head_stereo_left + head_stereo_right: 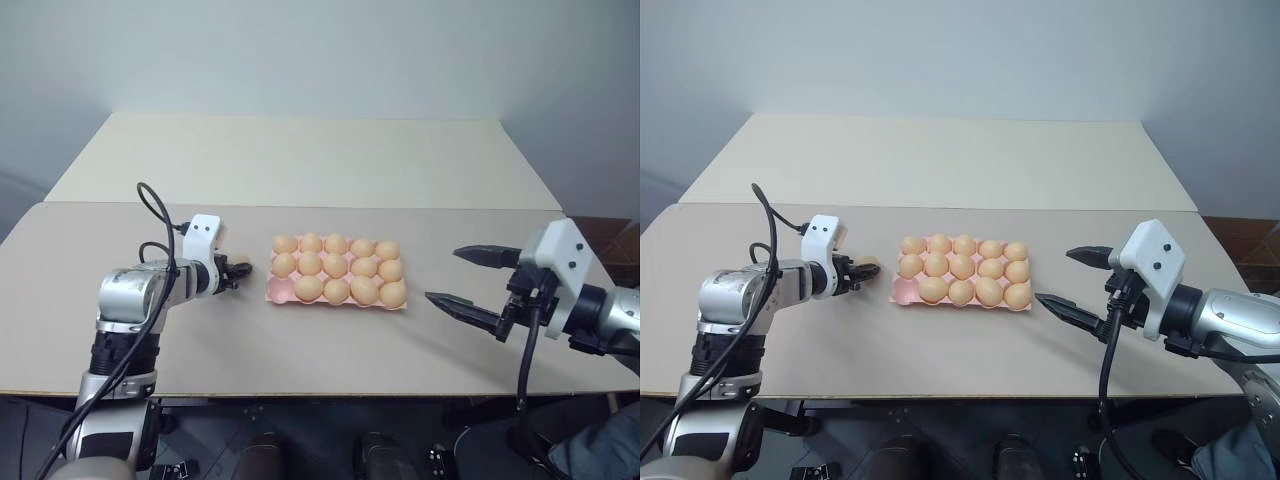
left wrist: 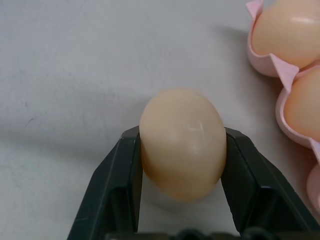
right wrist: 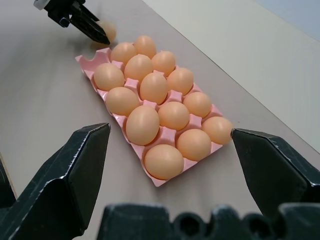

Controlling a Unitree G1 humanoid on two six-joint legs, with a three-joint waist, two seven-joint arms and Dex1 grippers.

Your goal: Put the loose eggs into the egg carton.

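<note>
- Work surface: a pale beige table (image 1: 300, 350) with a smooth matte top. A second, lighter cream table (image 1: 300, 160) butts against its far edge, and the seam between them runs straight across the view.
- Room: a plain, pale grey-white wall (image 1: 320, 50) stands behind the far table. Dark floor shows below the near table edge.
- Egg carton (image 1: 272, 292): a pink, lidless moulded tray lying flat near the middle of the near table, its long side across the view. Pale orange-tan eggs (image 3: 143, 124) sit in its cups in three rows. The near cup at the left end is unfilled.
- Loose egg (image 2: 182, 142): just off the carton's left end, resting on or just above the table surface; contact with the table cannot be told. It is clamped between the two black fingers (image 2: 117, 185) of the left gripper (image 1: 238, 270), one finger pressed against each side.
- Left gripper: closed on the loose egg, reaching forward and downward, close to the carton's left edge but apart from it. A black cable (image 1: 155, 215) loops above its wrist.
- Right gripper (image 1: 470, 278): jaws spread wide and holding nothing, raised above the table to the right of the carton and clear of it, pointing toward the carton.
</note>
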